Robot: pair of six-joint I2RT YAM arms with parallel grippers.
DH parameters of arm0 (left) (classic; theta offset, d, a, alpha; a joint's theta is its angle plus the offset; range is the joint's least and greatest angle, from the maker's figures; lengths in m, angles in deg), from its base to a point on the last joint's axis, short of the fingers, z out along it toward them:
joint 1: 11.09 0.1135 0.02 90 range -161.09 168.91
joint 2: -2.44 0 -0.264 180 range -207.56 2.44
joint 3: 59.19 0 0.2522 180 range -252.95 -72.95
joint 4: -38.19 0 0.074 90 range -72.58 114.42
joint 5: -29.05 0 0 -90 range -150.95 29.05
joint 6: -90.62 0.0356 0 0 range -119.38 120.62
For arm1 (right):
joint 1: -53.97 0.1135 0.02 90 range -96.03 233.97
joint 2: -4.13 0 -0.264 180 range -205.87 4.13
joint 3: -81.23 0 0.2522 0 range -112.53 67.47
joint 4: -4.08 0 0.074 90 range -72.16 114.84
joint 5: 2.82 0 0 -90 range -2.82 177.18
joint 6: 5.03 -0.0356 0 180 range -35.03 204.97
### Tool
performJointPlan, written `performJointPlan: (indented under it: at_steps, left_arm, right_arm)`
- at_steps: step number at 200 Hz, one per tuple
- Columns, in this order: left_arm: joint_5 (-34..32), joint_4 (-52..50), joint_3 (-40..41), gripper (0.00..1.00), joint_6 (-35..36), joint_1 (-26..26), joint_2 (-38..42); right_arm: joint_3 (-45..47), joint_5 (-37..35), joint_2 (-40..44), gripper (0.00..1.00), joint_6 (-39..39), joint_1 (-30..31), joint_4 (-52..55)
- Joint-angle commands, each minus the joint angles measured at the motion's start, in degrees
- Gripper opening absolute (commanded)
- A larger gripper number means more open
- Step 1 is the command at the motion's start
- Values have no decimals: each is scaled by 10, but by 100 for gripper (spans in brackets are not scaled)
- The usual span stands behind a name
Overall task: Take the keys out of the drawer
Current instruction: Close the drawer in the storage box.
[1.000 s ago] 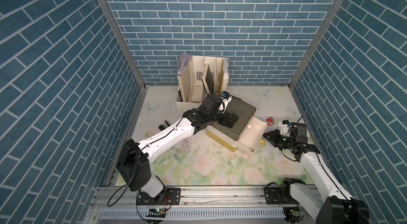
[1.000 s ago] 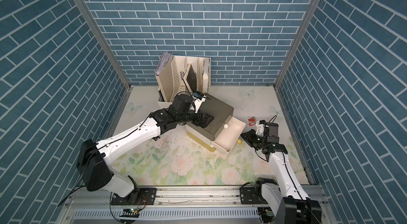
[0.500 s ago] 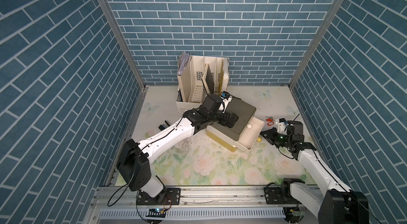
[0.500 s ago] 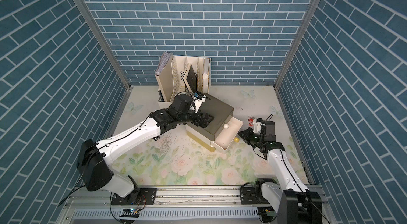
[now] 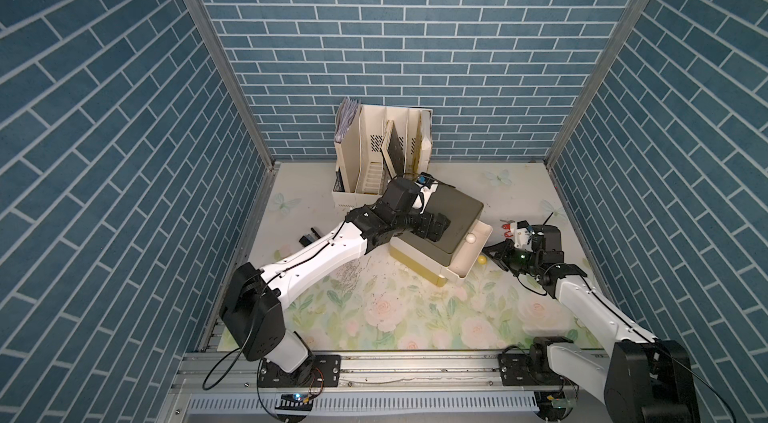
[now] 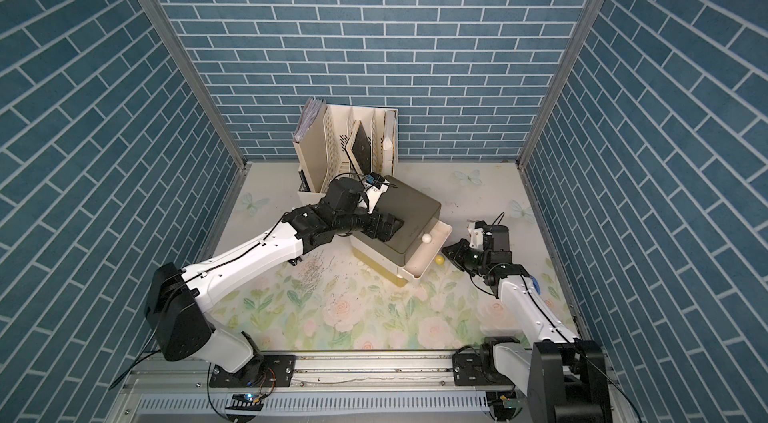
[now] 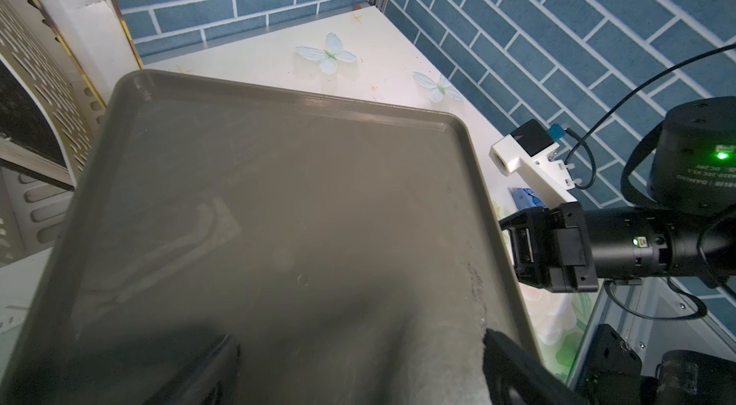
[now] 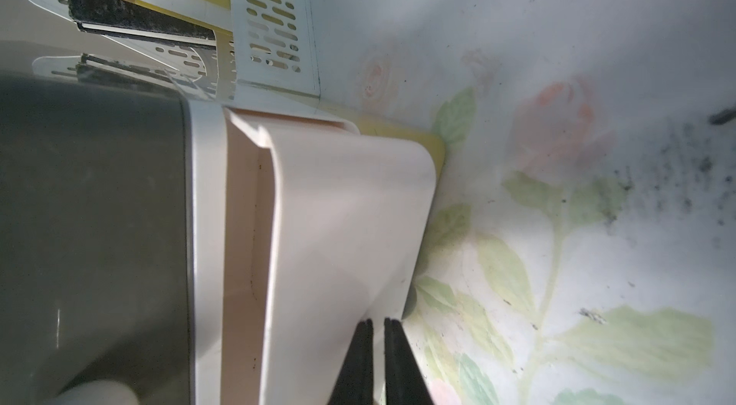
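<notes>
Grey plastic tops the small drawer unit (image 5: 455, 215) at the middle of both top views. We see the left gripper (image 5: 434, 226) lying across that top with its jaws spread wide and nothing between them. The left wrist view shows its fingers (image 7: 513, 363) far apart over the lid.

Under the lid, the cream drawer (image 5: 473, 255) with a yellow knob (image 5: 471, 238) stands pulled partway out toward the right of the frame. The right gripper (image 8: 376, 337) sits just beside the drawer's front, near the yellow knob (image 5: 481, 260) lower down. Its jaws are all but closed, with only a thin slit between them and nothing in it. We cannot tell whether the tips touch the drawer front.

Of the keys (image 5: 505, 227) we make out one with a red tag. It lies on the floral mat (image 5: 395, 308) right of the drawer, outside it and just behind the right wrist. A small blue thing (image 7: 522, 196) lies on the mat by that gripper, but we cannot tell what it is. A cream file rack (image 5: 374, 150) stands behind the unit, against the back wall.
</notes>
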Motion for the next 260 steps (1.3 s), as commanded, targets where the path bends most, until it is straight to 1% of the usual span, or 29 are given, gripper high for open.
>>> performJointPlan:
  at_steps: [1,117,171,213,240,260]
  left_arm:
    - [-5,-21,17,100,0,-3,-4]
    - [-12,-21,29,100,2,-3,6]
    - [-12,-21,30,100,1,-3,7]
    - [-12,-21,33,100,1,-3,9]
    - [-12,-21,33,100,1,-3,10]
    - [-11,-21,34,100,1,-3,14]
  right_arm:
    - [-15,-7,-11,10,-17,11,-30]
    - [-50,-21,-84,10,-34,60,-86]
    - [-60,-25,-102,10,-46,86,-110]
    - [-56,-21,-103,10,-52,92,-126]
    - [-57,-25,-93,14,-45,91,-107]
    - [-54,-28,-79,17,-35,78,-87]
